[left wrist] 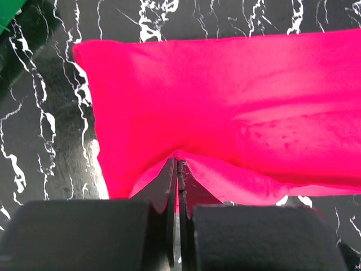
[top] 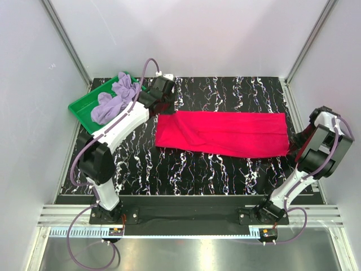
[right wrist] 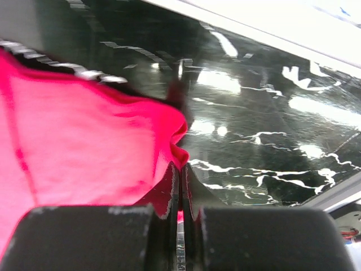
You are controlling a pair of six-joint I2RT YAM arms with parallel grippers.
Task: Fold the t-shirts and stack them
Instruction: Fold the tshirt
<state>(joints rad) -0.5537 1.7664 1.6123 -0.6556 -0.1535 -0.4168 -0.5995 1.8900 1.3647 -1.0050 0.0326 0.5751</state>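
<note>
left hand: shut tight, an edge of the red shirt is pinched | right hand: shut tight, the far end of the red shirt is pinched | red shirt: partly lifted off the counter, between both hands | purple shirt: heaped in the green tray, near the left hand

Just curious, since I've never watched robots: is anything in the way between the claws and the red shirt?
Nothing visible. The left gripper and the right gripper are each shut on one end of the red shirt, and nothing lies on top of it.
</note>
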